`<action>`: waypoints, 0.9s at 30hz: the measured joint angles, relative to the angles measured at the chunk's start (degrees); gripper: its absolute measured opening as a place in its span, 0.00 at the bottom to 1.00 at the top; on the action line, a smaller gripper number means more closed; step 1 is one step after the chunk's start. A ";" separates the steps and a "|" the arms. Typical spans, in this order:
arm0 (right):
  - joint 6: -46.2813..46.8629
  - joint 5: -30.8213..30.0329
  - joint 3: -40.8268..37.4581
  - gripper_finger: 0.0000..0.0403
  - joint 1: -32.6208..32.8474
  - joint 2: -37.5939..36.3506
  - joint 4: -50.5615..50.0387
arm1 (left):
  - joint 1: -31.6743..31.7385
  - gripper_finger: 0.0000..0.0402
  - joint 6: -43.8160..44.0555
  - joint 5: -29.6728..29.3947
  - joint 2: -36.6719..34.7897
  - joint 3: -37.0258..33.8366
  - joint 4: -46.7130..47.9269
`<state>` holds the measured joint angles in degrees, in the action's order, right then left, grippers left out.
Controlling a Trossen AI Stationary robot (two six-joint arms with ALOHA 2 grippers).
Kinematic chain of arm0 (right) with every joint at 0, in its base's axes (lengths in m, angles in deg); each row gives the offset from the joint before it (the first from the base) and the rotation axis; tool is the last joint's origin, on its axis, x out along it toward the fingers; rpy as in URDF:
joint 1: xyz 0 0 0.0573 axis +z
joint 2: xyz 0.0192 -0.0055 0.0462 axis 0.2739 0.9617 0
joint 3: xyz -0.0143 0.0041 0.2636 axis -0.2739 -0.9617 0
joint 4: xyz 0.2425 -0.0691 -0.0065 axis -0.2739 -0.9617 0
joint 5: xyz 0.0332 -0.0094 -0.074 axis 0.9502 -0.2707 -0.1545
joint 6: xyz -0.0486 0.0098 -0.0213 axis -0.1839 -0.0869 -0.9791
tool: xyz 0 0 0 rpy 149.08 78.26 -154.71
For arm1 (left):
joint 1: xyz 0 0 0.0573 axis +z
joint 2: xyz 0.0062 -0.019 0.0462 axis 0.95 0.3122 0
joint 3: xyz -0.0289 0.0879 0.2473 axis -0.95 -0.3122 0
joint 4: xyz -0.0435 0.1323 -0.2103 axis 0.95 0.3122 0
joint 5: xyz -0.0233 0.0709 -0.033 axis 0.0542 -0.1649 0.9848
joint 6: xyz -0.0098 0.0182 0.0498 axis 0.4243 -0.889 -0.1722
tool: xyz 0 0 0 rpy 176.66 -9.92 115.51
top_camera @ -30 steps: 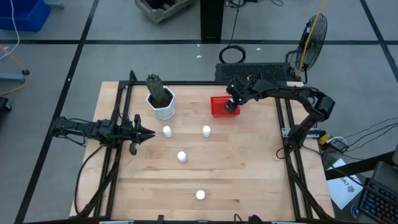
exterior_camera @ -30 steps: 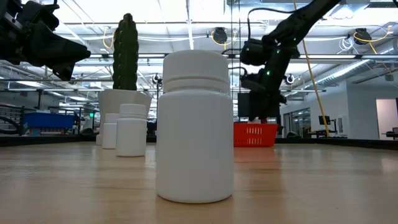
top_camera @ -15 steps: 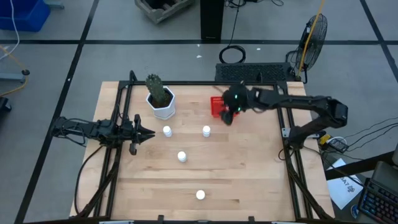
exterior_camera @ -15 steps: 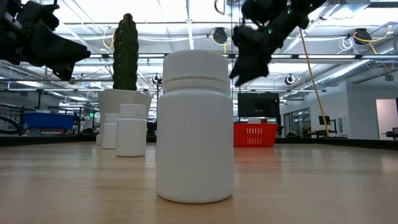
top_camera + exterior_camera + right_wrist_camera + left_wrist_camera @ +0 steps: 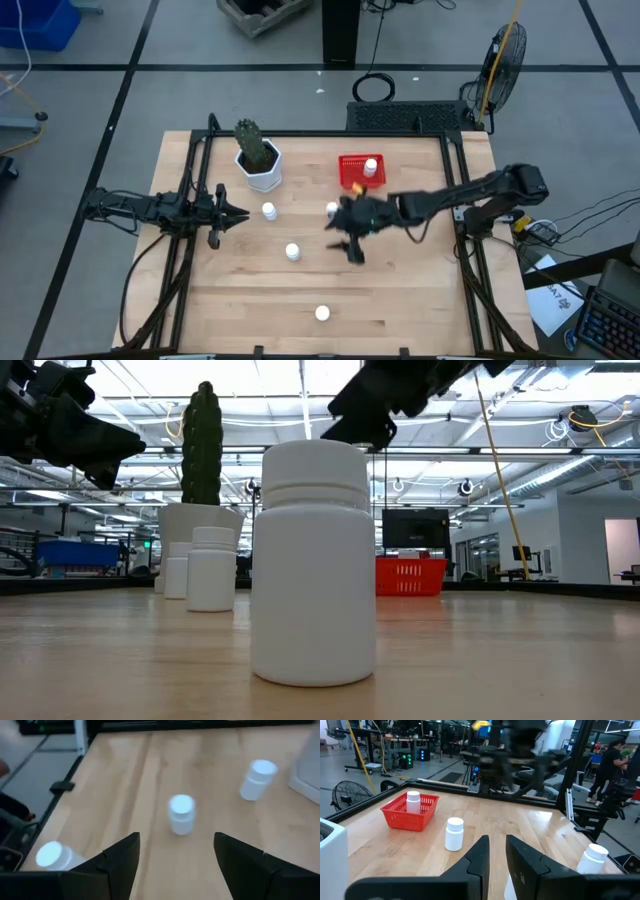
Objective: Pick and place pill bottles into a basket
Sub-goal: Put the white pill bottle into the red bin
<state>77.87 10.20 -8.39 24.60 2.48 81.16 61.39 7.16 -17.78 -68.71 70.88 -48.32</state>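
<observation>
Lots of bare wood on the table (image 5: 400, 290) toward 5 o'clock and 7 o'clock, with dark rails along both side edges. Red basket (image 5: 358, 171) at about 1 o'clock from the table's middle, close to the far edge, holding one pill bottle (image 5: 370, 167) standing up inside. White plant pot (image 5: 262, 170) with a green cactus (image 5: 252, 143) at about 11 o'clock, also near the far edge.

Four more pill bottles out on the wood, well apart: one (image 5: 268, 210) just below the pot, one (image 5: 331, 209) beside the right gripper, one (image 5: 292, 252) near the middle, one (image 5: 321, 313) at 6 o'clock near the front edge. In the low view, that front bottle (image 5: 313, 565) big and close, upright.

Light wooden top, grey floor all around. A fan (image 5: 503, 55) off the far right corner. In the left wrist view, a person (image 5: 607, 767) standing far back in the room.

Right gripper (image 5: 350, 232) reached out flat over the table's middle from 3 o'clock, fingers (image 5: 119, 857) spread wide, nothing between them, a bottle (image 5: 181, 813) ahead. Left gripper (image 5: 232, 213) waiting at 9 o'clock, held level, fingers (image 5: 479, 860) a small gap apart, holding nothing.
</observation>
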 joint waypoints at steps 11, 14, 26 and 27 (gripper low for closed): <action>-3.61 -3.87 0.02 0.62 12.00 11.59 15.19 | 0.00 0.17 0.02 0.00 0.00 -0.02 -0.18; -2.72 -3.75 0.00 0.65 14.16 13.60 19.71 | -0.02 0.17 0.00 -0.02 0.00 -0.02 -0.15; 0.36 -3.93 0.09 0.73 18.31 18.55 26.99 | 0.00 0.17 0.00 -0.02 0.00 -0.02 -0.02; 0.64 -3.93 0.09 0.73 18.43 19.19 27.94 | 0.00 0.17 0.02 -0.02 0.02 -0.02 0.00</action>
<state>78.51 6.27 -8.30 43.03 21.66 109.10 61.39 7.18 -17.80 -68.69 70.86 -48.32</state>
